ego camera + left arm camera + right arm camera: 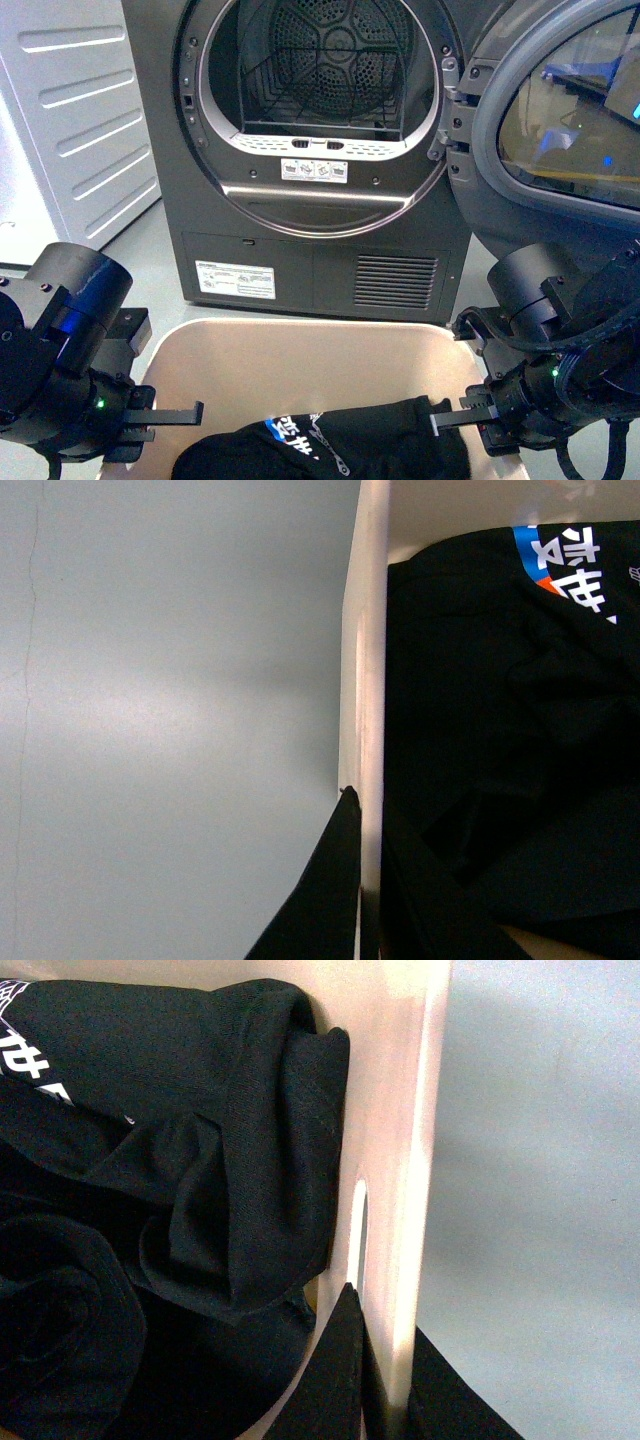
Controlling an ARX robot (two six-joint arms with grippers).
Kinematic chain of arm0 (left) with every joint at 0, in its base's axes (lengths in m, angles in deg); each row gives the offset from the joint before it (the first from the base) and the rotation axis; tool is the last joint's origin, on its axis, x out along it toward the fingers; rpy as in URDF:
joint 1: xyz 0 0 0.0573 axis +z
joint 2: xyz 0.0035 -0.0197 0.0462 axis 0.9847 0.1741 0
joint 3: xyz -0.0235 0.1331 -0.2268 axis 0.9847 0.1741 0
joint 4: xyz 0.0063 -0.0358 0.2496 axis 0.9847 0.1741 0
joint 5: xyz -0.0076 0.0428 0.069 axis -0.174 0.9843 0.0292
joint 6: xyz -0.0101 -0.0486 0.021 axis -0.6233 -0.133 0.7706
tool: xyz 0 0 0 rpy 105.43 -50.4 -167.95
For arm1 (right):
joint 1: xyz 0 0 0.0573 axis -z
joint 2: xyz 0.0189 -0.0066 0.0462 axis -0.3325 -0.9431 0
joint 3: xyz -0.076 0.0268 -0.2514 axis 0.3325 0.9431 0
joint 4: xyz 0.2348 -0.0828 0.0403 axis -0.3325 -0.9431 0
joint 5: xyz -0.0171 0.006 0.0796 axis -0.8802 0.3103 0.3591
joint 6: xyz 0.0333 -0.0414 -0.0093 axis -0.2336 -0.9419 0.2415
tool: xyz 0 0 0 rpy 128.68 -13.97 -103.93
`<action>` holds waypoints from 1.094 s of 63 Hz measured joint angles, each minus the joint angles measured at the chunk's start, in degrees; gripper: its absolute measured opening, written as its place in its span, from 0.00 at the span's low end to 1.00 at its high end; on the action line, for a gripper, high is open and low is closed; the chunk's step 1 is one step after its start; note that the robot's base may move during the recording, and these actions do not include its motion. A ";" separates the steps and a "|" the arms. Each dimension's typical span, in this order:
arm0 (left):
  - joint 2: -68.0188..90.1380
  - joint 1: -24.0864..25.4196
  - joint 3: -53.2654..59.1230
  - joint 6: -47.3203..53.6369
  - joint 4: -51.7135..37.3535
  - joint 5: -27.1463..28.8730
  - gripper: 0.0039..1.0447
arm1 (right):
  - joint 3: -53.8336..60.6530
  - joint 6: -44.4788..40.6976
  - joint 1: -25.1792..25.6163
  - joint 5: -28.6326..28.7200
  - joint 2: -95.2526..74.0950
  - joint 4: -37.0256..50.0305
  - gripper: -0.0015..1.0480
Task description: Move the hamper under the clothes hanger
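The beige hamper (300, 335) stands low in the front view, just before the dryer. A black garment (320, 445) with blue and white print lies in it. My left gripper (165, 415) is shut on the hamper's left wall, and my right gripper (465, 415) is shut on its right wall. In the left wrist view, the left gripper (365, 825) pinches the thin wall (365, 630) beside the garment (500, 730). In the right wrist view, the right gripper (385, 1360) clamps the wall (400, 1110) just below a slot handle (358, 1220). The clothes hanger is out of view.
A dark grey dryer (320, 270) fills the view right behind the hamper, its round door (560, 110) swung open to the right. A white panelled appliance (70, 100) stands at the left. Bare grey floor (180, 730) lies outside both hamper walls.
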 joint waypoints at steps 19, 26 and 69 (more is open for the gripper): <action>-0.07 0.85 0.00 0.02 0.11 1.18 0.04 | -0.07 -0.02 -1.05 0.79 0.00 0.15 0.03; -0.17 1.05 0.00 0.04 0.13 1.11 0.04 | -0.11 0.00 -1.01 0.77 0.00 0.22 0.03; -0.42 -0.04 -0.35 0.04 0.11 0.20 0.04 | -0.07 -0.28 0.17 0.20 0.50 0.24 0.03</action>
